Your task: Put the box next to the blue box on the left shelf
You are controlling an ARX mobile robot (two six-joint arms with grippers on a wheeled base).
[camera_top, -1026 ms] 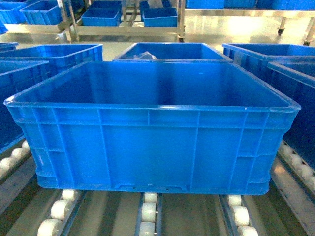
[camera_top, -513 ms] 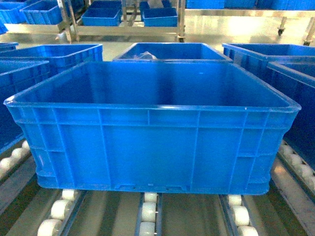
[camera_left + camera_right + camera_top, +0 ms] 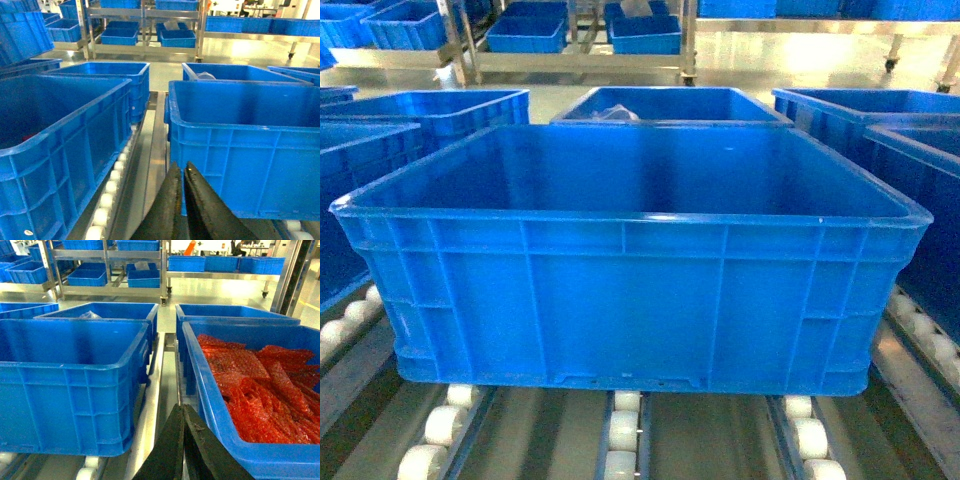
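Box (image 3: 630,300) sits square on the shelf (image 3: 620,440), its base on the white rollers (image 3: 445,425), open top up, nothing visible inside in the head view. Head view: near wall fills the frame, rim level; three roller rows run out from under it toward the camera. Neighbour crates flank it: one at left (image 3: 360,200), one at right (image 3: 920,200), another directly behind (image 3: 670,105). Head view shows neither end effector. Left wrist view: box (image 3: 250,145) at right, left crate (image 3: 55,150) at left, a bare rail lane with a roller row (image 3: 112,190) between them; the two walls stand apart, not touching. Left end effector (image 3: 181,200) low centre, dark fingers pressed together, holding nothing, its tips in front of the box's near left corner; contact with the wall cannot be told. Right wrist view: box (image 3: 75,385) at left, right crate (image 3: 250,405) at right, heaped with red crinkled wrap (image 3: 260,385) that the head view does not show. A narrow metal strip (image 3: 167,385) separates them. Right end effector (image 3: 182,440) low centre, fingers pressed together, holding nothing, just beside the right crate's near wall. Beyond the shelf, floor and metal racks (image 3: 110,270) carrying smaller blue bins.
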